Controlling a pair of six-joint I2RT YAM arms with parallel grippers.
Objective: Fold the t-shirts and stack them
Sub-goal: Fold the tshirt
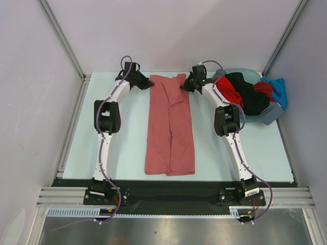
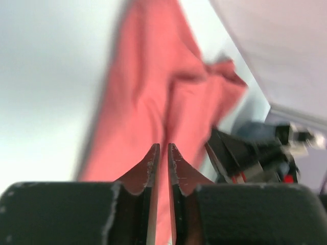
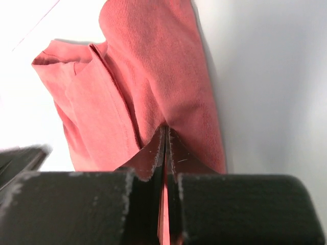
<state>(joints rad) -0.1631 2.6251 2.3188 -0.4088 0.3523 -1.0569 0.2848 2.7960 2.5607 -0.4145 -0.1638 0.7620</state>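
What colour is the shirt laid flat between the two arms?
The shirt is plain salmon-red; top view shows it best.

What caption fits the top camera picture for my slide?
Left gripper and right gripper at the far end of a folded salmon-red cloth t-shirt.

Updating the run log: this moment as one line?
salmon-red t-shirt folded lengthwise on table | right fingers pinch its far edge | left fingers nearly closed there, grip unclear

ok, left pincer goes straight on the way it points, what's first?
The salmon-red shirt: cloth sits right at the tips of the left pincer and fills the line ahead. The right pincer looks off to the side, though depth is unclear.
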